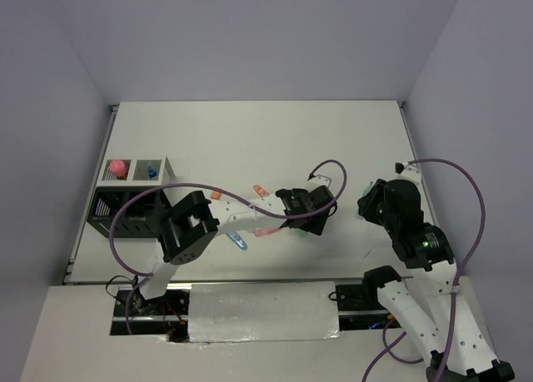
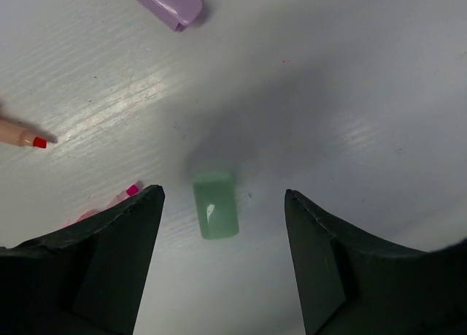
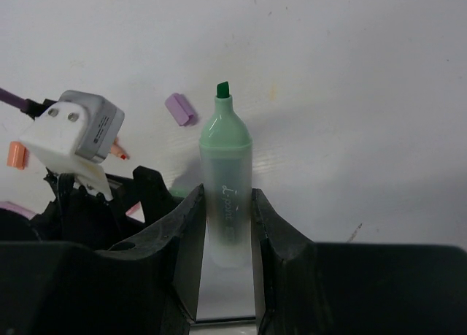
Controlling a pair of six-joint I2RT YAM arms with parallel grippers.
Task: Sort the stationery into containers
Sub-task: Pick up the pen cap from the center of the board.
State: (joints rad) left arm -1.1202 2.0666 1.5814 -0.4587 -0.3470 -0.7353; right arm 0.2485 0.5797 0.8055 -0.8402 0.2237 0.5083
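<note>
My right gripper (image 3: 225, 198) is shut on an uncapped green highlighter (image 3: 226, 156), whose dark green tip points away from the wrist, above the table. In the top view this gripper (image 1: 372, 203) hangs at the right of the table. My left gripper (image 2: 223, 195) is open low over the table, and a small green cap (image 2: 215, 206) lies between its fingers without touching either. From above, the left gripper (image 1: 306, 222) is at the table's middle. The containers (image 1: 125, 200) stand at the far left; a pink-topped item (image 1: 117, 166) and a blue item (image 1: 151, 171) sit in the white compartments.
Loose stationery lies round the left gripper: a purple piece (image 2: 166, 3), a peach pen with a red tip (image 2: 22, 136), a pink pen (image 1: 266, 232), a blue pen (image 1: 239, 240) and orange pieces (image 1: 261, 190). Purple cables loop over both arms.
</note>
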